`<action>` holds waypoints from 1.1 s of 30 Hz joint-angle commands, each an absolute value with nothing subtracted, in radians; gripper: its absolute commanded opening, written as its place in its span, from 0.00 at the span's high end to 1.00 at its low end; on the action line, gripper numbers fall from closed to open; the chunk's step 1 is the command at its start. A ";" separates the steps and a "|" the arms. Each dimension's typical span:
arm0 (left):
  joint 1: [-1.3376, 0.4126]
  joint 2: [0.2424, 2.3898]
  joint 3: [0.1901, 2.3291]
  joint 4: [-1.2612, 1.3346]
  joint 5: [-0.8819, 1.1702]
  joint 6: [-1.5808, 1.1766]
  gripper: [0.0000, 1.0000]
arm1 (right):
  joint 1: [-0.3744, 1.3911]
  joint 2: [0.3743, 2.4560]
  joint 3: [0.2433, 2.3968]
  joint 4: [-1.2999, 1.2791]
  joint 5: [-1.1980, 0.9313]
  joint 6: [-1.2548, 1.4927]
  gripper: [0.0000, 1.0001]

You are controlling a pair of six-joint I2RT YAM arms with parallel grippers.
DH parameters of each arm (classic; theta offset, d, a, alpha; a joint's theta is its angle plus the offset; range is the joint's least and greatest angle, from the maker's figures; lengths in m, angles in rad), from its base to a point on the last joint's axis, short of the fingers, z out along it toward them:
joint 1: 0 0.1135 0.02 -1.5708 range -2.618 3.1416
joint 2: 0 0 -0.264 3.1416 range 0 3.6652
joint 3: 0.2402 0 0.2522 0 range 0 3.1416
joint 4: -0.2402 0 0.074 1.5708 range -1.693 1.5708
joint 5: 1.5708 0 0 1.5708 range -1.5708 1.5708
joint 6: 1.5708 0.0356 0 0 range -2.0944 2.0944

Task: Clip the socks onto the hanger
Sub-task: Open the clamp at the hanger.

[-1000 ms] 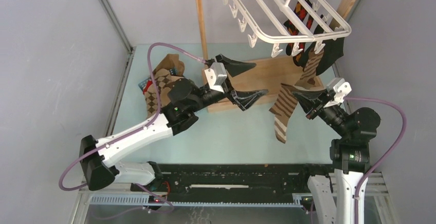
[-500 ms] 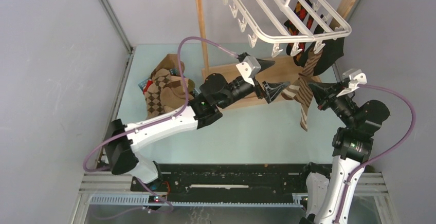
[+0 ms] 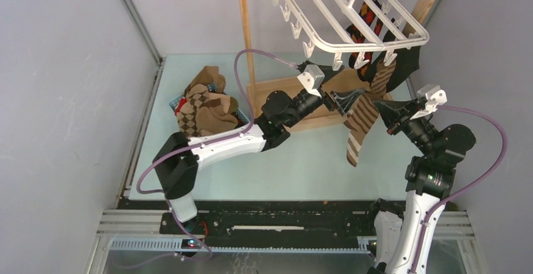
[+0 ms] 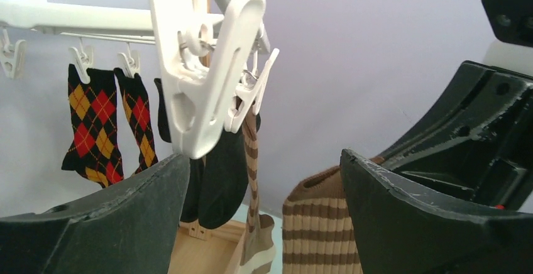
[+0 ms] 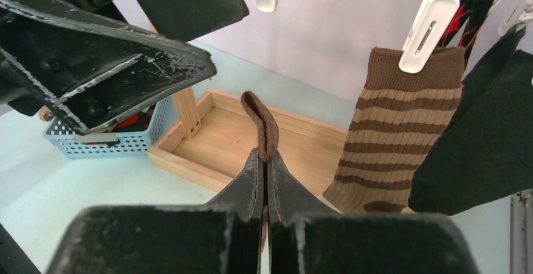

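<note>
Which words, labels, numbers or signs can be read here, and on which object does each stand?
None. No word, number or brand mark is readable on the hanger, its clips, the hanging socks, the blue basket, or the striped sock held in the right claw.

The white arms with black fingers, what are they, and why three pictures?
They are two robot arms bolted at the edge of a pale table. One picture looks down from above; the other two come from cameras on the wrists. The right arm's fingers are pinched shut on a brown striped sock. The left arm's fingers stand wide open, facing a white plastic clip on the white plastic drying hanger, where red argyle socks hang. In a small blue mesh basket wait brown argyle socks.
</note>
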State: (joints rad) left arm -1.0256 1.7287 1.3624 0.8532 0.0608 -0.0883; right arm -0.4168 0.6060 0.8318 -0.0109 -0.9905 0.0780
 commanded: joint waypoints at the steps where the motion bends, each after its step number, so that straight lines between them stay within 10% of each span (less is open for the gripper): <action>1: -1.020 1.754 1.454 0.976 0.022 -0.143 0.08 | -0.412 0.600 0.823 0.025 -1.001 0.105 1.00; 33: -0.957 1.948 1.696 1.058 0.167 -0.262 0.18 | -0.406 0.624 0.787 0.083 -0.985 0.149 1.00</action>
State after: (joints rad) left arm -0.9649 1.9423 1.6176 1.0470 0.1543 -0.2554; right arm -0.4099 0.6216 0.7914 0.0433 -0.9932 0.1230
